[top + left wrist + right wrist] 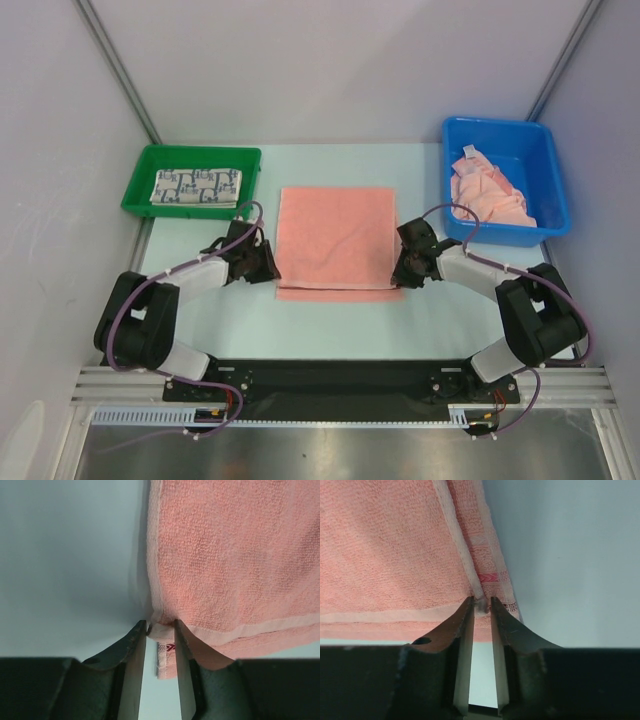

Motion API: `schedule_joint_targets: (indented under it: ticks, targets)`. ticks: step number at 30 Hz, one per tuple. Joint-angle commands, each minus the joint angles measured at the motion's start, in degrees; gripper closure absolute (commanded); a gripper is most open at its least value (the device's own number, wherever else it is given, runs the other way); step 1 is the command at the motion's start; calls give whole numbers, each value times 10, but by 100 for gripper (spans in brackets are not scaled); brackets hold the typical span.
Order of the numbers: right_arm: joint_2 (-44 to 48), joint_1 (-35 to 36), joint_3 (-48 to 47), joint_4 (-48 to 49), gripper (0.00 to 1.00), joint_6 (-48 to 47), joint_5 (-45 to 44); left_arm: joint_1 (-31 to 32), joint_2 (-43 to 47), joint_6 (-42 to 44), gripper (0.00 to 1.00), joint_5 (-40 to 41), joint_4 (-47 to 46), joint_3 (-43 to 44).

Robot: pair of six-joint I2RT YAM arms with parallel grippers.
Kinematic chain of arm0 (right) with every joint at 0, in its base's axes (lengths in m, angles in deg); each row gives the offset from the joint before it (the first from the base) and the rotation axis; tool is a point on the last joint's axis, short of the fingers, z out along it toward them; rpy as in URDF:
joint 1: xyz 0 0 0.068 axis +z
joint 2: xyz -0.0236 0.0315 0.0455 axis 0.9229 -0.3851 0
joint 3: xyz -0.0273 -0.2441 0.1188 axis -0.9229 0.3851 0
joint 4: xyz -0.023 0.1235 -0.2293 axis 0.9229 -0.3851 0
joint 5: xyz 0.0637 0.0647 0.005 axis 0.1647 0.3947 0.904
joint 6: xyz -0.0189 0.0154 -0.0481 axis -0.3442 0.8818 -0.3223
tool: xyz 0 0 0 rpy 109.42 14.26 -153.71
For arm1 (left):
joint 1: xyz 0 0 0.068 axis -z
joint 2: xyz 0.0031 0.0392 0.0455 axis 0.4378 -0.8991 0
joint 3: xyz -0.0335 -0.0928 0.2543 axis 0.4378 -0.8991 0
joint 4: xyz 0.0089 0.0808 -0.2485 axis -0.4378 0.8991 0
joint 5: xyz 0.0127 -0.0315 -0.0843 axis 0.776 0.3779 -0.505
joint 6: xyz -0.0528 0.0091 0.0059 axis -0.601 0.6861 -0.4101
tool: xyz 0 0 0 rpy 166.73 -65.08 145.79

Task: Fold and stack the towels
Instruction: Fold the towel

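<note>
Closing on the two near corners, both arms are about to grip the pink towel [335, 235]. The left gripper [160, 626] has its jaws drawn narrow on the left corner, with cloth bunched between the tips. The right gripper [481, 601] is closing on the hem at the right corner in the same way. The towel lies flat on the table [330, 330], spreading away ahead of both pairs of jaws, an under layer showing just behind the tips. It looks like light, limp terry, likely to sag and drag rather than slip. The hemmed corners seem the best hold, taken at the tips of the jaws.
</note>
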Motion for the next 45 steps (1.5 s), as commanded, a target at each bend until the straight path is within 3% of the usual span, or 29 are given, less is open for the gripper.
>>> schedule_joint_targets:
  ticks: [1, 4, 7, 8, 19, 27, 31, 38, 45]
  targets:
    - [-3, 4, 7, 20, 77, 10, -10, 3, -14, -6, 71, -4, 2, 8]
    - [1, 4, 4, 16, 87, 5, -15, 3, -14, -5, 81, -3, 13, 14]
    - [7, 4, -10, 2, 96, 0, -25, 3, -9, 0, 100, 4, 36, 32]
    - [12, 4, -18, -4, 100, -2, -28, 3, -4, 3, 100, 5, 43, 37]
    - [38, 3, -40, -11, 100, -38, -20, 6, 36, 10, 100, -6, 108, 85]
    - [75, -3, -88, -81, 100, -79, -21, 27, 88, -6, 100, -9, 177, 135]
    - [110, -6, -67, -103, 100, -105, -24, 62, 100, -19, 100, -6, 170, 97]
    - [150, -10, 58, -44, 100, -98, -13, 78, 91, -41, 100, 6, 98, -19]
    - [146, -13, 91, 0, 100, -98, 0, 78, 62, -32, 100, 9, 89, -22]
